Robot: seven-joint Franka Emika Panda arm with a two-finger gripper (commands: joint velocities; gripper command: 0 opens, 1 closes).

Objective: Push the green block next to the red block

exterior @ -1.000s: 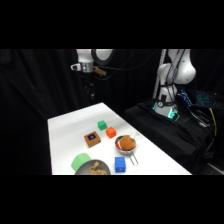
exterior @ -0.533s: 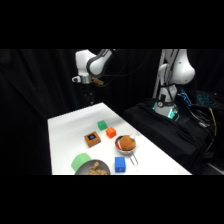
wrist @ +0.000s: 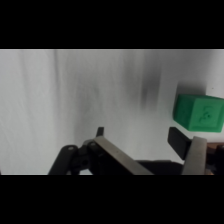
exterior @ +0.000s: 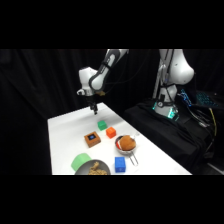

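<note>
green block [wrist: 200, 114] at right edge of wrist view, red block [exterior: 110, 132] side only

From where I stand beside the table [exterior: 62, 132], the gripper [exterior: 93, 111] hangs over the far end, at about eleven o'clock from the green block [exterior: 102, 125] and apart from it. The red block [exterior: 111, 132] sits just beside the green block at its four o'clock. A block with a mark on top [exterior: 92, 139] lies at seven o'clock from the green block. A bowl [exterior: 126, 144] holding something rounded sits at four o'clock from the red block. Nearer me, another block [exterior: 120, 164] lies at six o'clock from the bowl, with a plate [exterior: 94, 168] at its nine o'clock and a flat round object [exterior: 79, 162] beside the plate.
</note>
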